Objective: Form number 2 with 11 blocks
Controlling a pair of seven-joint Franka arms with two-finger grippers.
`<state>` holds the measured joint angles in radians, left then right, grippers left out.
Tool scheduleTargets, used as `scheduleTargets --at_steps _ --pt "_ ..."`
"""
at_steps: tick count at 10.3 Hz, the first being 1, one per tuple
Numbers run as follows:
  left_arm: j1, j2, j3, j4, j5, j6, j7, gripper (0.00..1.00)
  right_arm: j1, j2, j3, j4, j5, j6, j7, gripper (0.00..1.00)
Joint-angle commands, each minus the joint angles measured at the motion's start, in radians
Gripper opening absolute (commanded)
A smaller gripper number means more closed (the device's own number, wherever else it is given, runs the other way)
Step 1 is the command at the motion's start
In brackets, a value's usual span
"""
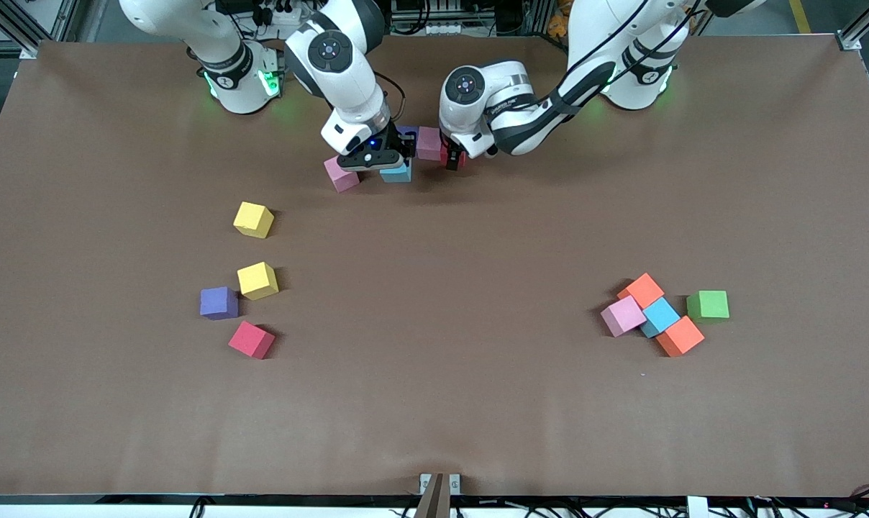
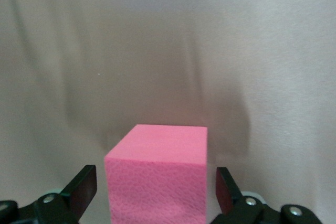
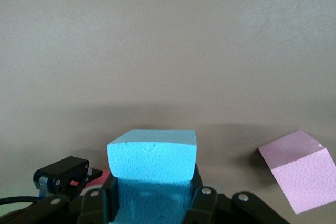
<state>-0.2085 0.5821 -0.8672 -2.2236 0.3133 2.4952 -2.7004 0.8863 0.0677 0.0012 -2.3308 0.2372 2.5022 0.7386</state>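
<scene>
My right gripper is shut on a blue cube, well above the table beside a pink cube; both show in the right wrist view, the blue cube in the gripper and the pink cube beside it. A purple cube and another pink cube sit just past it toward the bases. My left gripper is open around a red cube beside that pink cube. In the left wrist view the gripper has its fingers just clear of the red cube.
Toward the right arm's end lie two yellow cubes, a purple cube and a red cube. Toward the left arm's end lie two orange cubes, a pink, a blue and a green cube.
</scene>
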Motion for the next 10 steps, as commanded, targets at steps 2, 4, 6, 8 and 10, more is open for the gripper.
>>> scheduleTargets --at_steps 2,4,6,8,10 --pt "0.064 -0.068 -0.042 -0.001 0.007 -0.055 0.045 1.0 0.025 0.027 -0.006 -0.005 0.013 0.052 0.041 0.0" --pt "0.138 -0.094 -0.075 0.004 0.004 -0.105 0.097 1.0 0.04 0.05 -0.006 0.01 0.007 0.067 0.082 0.0" --pt "0.208 -0.149 -0.081 0.028 -0.046 -0.139 0.224 1.0 0.081 0.11 -0.007 0.077 -0.004 0.067 0.178 0.0" --pt "0.271 -0.215 -0.072 0.062 -0.173 -0.188 0.452 1.0 0.114 0.177 -0.007 0.155 -0.111 0.057 0.322 0.0" --pt "0.313 -0.232 -0.006 0.123 -0.207 -0.293 0.652 1.0 0.147 0.266 -0.006 0.253 -0.214 0.032 0.476 0.0"
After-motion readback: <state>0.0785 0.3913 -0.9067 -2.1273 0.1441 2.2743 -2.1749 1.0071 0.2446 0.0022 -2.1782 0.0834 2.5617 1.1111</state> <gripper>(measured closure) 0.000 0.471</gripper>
